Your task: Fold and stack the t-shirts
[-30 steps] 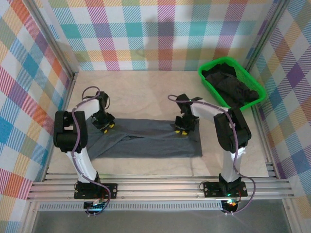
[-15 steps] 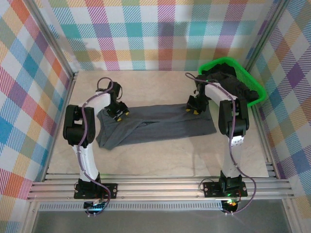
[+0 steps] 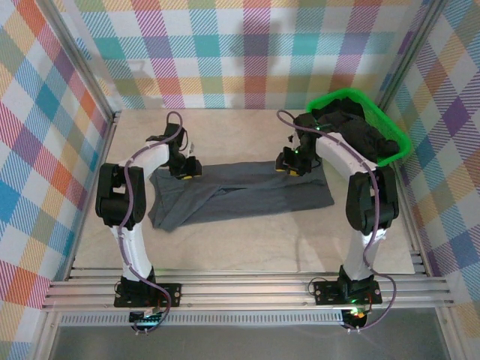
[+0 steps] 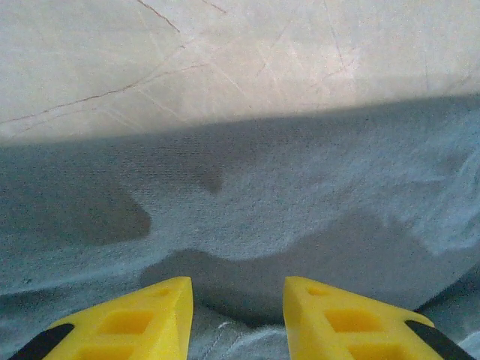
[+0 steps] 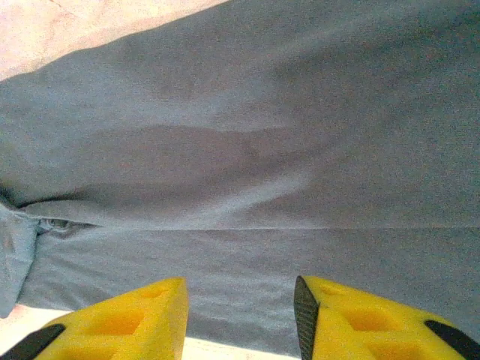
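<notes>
A slate blue-grey t-shirt (image 3: 240,193) lies folded into a long strip across the middle of the table. My left gripper (image 3: 187,166) hovers at the strip's far left corner, and my right gripper (image 3: 289,163) at its far right edge. In the left wrist view the yellow fingers of the left gripper (image 4: 238,289) stand open just above the t-shirt (image 4: 262,202), nothing between them. The right gripper (image 5: 240,289) is open too, over flat t-shirt cloth (image 5: 247,150). Dark t-shirts (image 3: 360,131) lie heaped in the green basket (image 3: 337,94).
The green basket stands at the back right corner, close to the right arm's elbow. Bare beige table (image 3: 225,135) lies behind the strip and in front of it (image 3: 240,251). Plaid walls close in three sides.
The blue-grey shirt was dragged away from the arm bases toward the back of the table. Since half a second ago the right gripper has shifted a little left; the shirt lies still.
</notes>
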Tool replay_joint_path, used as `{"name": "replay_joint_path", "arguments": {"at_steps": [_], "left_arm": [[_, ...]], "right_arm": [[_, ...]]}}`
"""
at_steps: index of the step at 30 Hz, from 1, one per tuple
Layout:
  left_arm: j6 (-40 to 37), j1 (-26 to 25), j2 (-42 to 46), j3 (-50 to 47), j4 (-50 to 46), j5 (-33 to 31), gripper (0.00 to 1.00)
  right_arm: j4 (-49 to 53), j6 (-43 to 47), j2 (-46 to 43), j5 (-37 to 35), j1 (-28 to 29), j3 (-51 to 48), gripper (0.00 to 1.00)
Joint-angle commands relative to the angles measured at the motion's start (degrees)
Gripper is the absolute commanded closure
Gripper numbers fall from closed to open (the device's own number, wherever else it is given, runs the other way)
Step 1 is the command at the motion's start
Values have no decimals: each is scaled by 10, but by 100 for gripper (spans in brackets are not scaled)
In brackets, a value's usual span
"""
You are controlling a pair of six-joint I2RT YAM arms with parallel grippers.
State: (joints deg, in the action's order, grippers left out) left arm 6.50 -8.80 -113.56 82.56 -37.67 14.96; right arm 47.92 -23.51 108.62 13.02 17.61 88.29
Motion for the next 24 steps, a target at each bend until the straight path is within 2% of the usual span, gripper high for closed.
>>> {"name": "replay_joint_path", "arguments": {"at_steps": [1,16,20,24], "left_arm": [[-40,0,1,-4,-21,18,63],[-34,-13,16,-52,-10,-5,63],[-13,-22,35,-59,-6,-9,78],[9,-31,60,-67,-10,-25,87]], "right_arm": [[-3,-10,-17,15,-3,-11,57],[-12,-23,-20,26,3,-5,57],[-12,-24,-22,25,3,-11,58],[-14,-24,-23,26,3,-13,58]]}}
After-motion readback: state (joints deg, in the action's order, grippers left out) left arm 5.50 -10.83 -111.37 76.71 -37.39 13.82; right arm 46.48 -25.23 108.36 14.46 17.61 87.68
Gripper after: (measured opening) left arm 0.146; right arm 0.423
